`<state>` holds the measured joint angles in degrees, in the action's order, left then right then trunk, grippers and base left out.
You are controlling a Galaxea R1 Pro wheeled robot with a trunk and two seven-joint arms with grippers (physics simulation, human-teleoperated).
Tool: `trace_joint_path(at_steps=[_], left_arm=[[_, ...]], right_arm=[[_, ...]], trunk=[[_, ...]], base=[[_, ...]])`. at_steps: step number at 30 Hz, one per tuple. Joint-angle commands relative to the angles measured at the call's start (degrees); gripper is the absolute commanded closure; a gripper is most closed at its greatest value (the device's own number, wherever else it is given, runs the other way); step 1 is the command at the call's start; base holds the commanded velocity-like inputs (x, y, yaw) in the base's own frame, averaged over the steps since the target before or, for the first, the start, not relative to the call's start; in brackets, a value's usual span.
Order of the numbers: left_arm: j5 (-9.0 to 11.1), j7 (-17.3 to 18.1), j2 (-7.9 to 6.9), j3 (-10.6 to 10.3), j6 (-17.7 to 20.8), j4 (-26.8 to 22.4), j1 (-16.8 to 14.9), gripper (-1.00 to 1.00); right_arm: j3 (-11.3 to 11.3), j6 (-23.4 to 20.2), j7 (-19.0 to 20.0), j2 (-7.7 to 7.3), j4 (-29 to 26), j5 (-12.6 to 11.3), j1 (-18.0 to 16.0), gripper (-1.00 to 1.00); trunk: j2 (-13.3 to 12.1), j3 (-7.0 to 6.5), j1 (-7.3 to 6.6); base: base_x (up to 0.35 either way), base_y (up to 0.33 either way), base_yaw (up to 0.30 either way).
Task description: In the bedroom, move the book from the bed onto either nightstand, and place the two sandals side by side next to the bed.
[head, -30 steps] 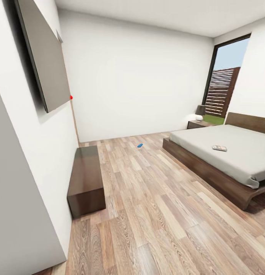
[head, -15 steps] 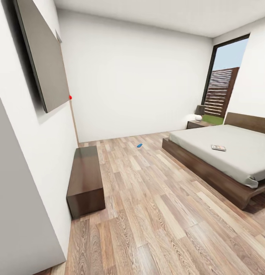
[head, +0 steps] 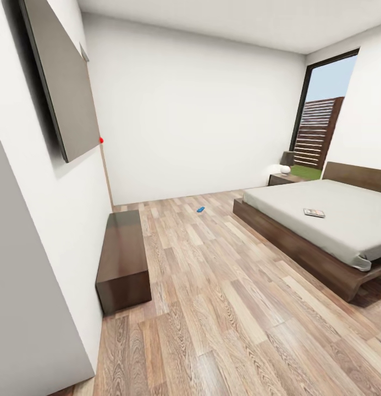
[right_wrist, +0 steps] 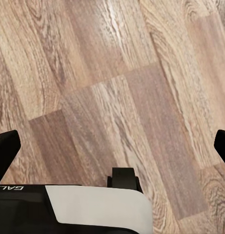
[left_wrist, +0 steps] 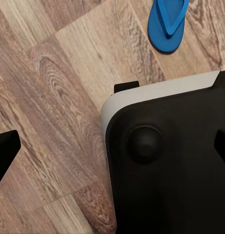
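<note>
Paperback book (head: 315, 213) lying flat on the grey mattress of the bed (head: 344, 220) at right, awaiting transfer to the far nightstand (head: 285, 179); one blue sandal (head: 200, 209) stranded mid-floor, a short way from the bed; another sandal (left_wrist: 167, 23) on planks beside the robot base. Left tool (left_wrist: 112, 141) and right tool (right_wrist: 112, 146) released, fingertips wide apart, pointed floorward for travel.

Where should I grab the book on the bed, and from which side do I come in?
The book lies flat on the light-grey mattress, near the edge facing the open floor. Probably best to approach from that floor side and come down from above, pinching across one of its short edges, since it is thin and has nothing under it to hook. Finer detail is too small to tell.
</note>
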<state>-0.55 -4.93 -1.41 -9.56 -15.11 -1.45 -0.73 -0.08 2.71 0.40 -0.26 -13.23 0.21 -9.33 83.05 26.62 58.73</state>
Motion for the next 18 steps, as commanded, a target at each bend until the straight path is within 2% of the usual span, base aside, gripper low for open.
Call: trace_joint_path(at_steps=[1,18], left_arm=[[-0.07,-0.35,0.0,-0.46,-0.17,0.04,-0.04,-1.0],[-0.07,-0.35,0.0,-0.47,-0.16,0.04,-0.01,-1.0]], right_arm=[[-0.01,0.19,0.04,-0.01,0.05,0.01,-0.04,-1.0],[-0.01,0.19,0.04,-0.01,0.05,0.03,0.0,-1.0]], trunk=[[0.03,0.06,0.0],[0.03,-0.04,0.0]], base=[[0.0,0.0,0.0],[0.0,0.0,-0.052]])
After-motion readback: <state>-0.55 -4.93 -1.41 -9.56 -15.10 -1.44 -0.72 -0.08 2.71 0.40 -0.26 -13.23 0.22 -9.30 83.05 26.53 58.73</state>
